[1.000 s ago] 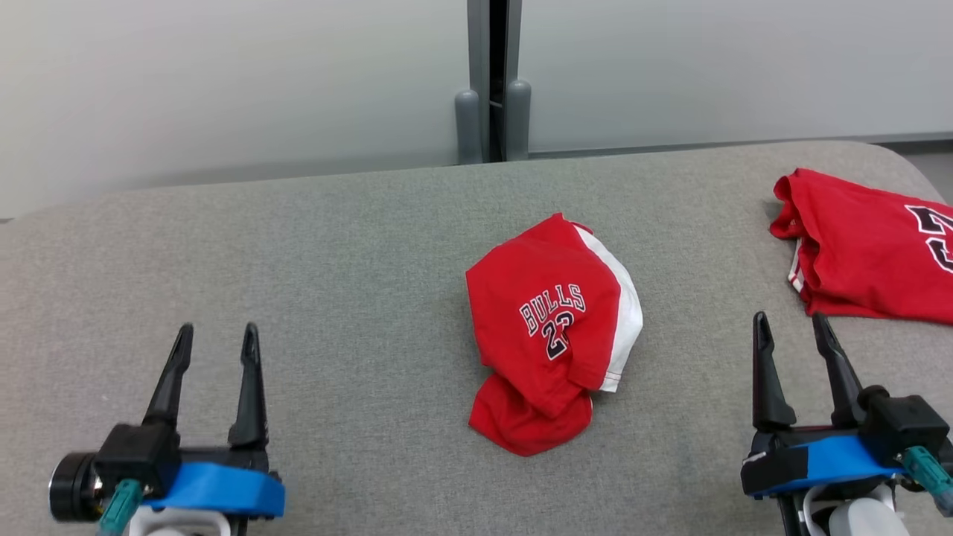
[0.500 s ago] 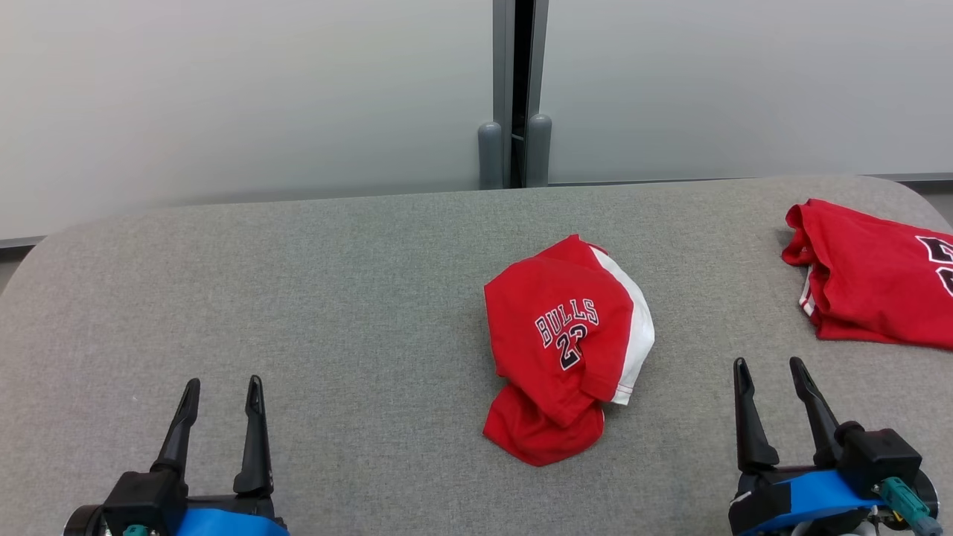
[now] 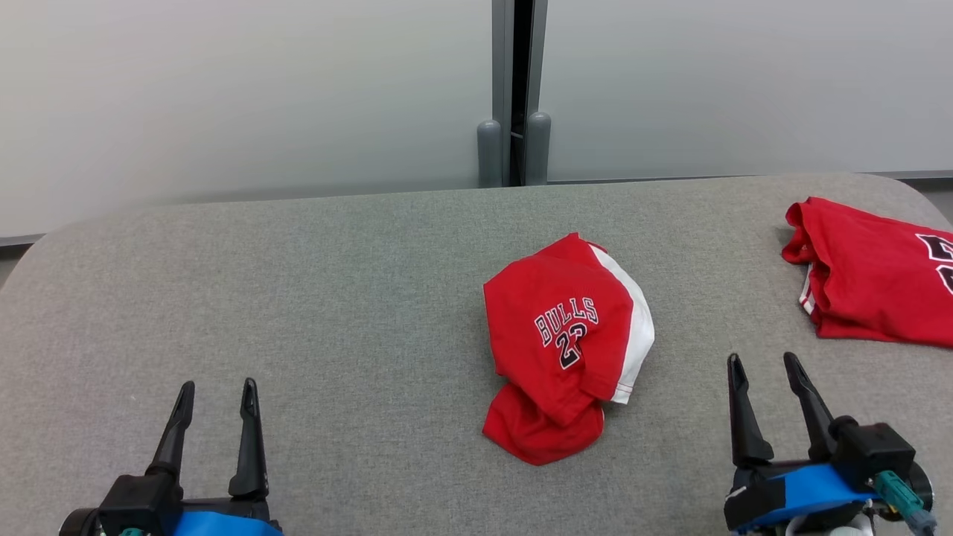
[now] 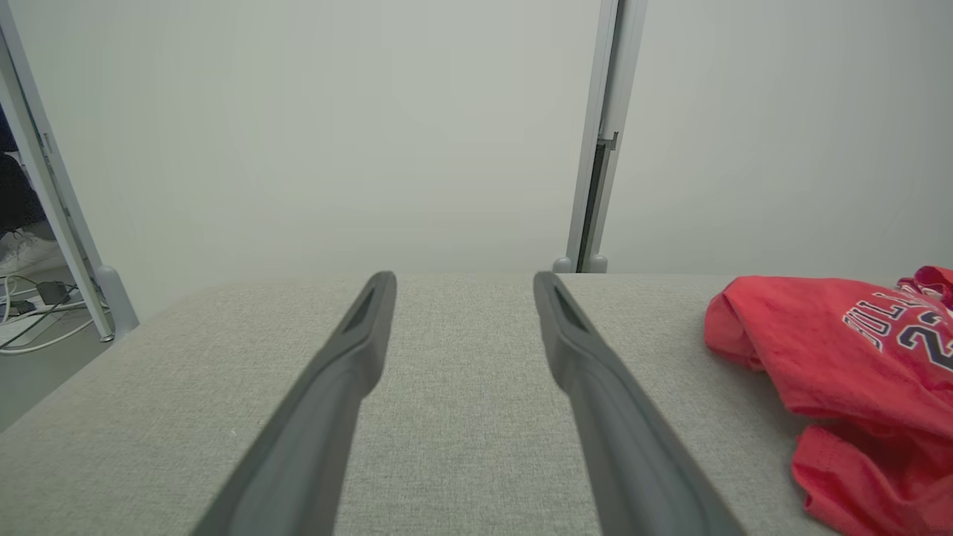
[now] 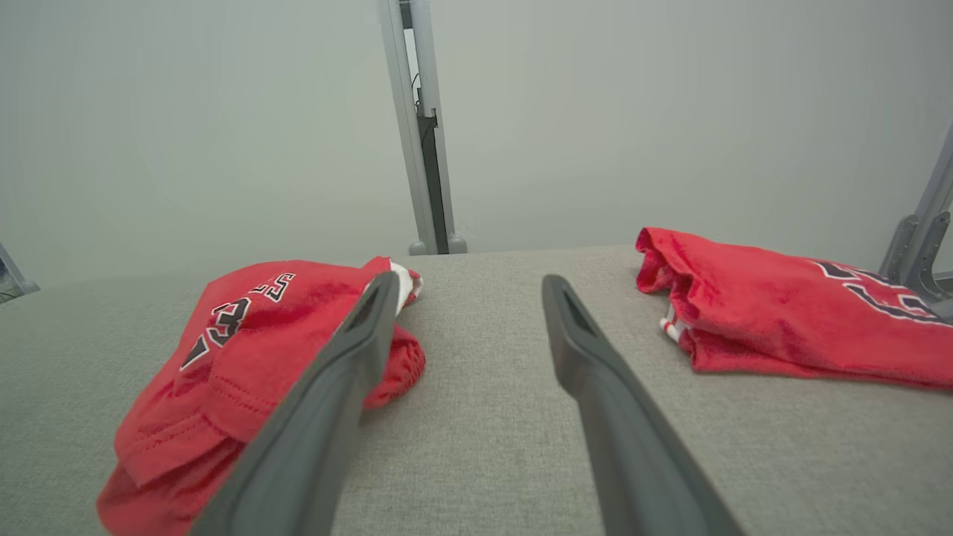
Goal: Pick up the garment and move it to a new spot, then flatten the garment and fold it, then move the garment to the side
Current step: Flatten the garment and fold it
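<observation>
Grey fabric tabletop (image 3: 298,298) is faced by left gripper (image 3: 217,384) and right gripper (image 3: 762,357), both splayed empty; the crumpled red-and-white jersey (image 3: 558,335) between them is judged limp, light, best pinched edgewise.

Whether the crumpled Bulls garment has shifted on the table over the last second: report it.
No. The crumpled garment keeps its place against the grey post and the other red garment; the whole head view shifted, so the camera moved.
</observation>
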You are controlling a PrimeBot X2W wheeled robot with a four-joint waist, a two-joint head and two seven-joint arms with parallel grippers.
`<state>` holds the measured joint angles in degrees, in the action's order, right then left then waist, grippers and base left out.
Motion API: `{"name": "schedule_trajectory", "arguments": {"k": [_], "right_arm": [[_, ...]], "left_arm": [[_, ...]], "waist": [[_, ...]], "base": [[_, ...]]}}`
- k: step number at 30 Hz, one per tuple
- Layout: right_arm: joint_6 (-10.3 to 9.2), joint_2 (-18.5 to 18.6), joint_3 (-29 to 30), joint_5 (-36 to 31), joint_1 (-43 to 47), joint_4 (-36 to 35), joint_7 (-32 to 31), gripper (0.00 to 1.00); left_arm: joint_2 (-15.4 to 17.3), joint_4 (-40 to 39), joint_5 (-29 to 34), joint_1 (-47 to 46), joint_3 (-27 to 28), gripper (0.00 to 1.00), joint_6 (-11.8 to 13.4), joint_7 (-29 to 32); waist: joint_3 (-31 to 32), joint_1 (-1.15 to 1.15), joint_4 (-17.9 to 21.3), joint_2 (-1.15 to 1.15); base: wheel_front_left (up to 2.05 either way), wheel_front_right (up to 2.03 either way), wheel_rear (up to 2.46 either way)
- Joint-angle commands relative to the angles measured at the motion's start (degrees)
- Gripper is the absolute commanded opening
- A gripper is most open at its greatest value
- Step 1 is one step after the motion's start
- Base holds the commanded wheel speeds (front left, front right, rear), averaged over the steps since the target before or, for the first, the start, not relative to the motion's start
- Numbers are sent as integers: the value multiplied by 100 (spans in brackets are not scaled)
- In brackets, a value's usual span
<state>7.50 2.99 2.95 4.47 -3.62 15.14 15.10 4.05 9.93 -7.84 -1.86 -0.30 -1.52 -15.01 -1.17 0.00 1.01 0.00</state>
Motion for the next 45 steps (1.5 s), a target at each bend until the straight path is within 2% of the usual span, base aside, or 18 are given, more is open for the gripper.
{"name": "schedule_trajectory", "arguments": {"k": [1, 8, 16, 27, 38, 40, 45], "right_arm": [[-2, 50, -57, -43, -159, -40, 4, 100], [-2, 281, -411, -22, -942, 112, -16, 100], [-2, 391, -698, 65, -1802, 944, -230, 100], [-2, 305, -887, 275, -2042, 2616, -134, 100], [-2, 123, -1166, 620, -2306, 3600, -39, 100], [-1, 115, -1241, 674, -2351, 3719, -38, 0], [-6, 377, -1082, 807, -2478, 3646, -5, 0]], "left_arm": [[-8, -2, 41, 24, 46, 100, -17, -22], [-56, -13, 120, -168, 29, 100, -76, -22], [-94, 28, 116, -424, -131, 100, -118, -22], [-107, 50, 39, -645, -242, 100, -79, -22], [-106, 69, -5, -770, -370, 100, -35, -22], [-106, 84, -12, -789, -383, 100, -28, -22], [-106, 104, -42, -762, -379, 100, -6, -22]], "waist": [[-27, 0, -3, 0], [-222, 0, -54, 0], [-563, 0, -333, 0], [-885, 0, -622, 0], [-1029, 0, -684, 0], [-1034, 0, -684, 0], [-997, 0, -643, 0]], "base": [[0, 0, 0], [0, 0, 0], [0, 0, 0], [0, 0, 0], [0, 0, 0], [0, 0, 0], [0, 0, 0]]}}
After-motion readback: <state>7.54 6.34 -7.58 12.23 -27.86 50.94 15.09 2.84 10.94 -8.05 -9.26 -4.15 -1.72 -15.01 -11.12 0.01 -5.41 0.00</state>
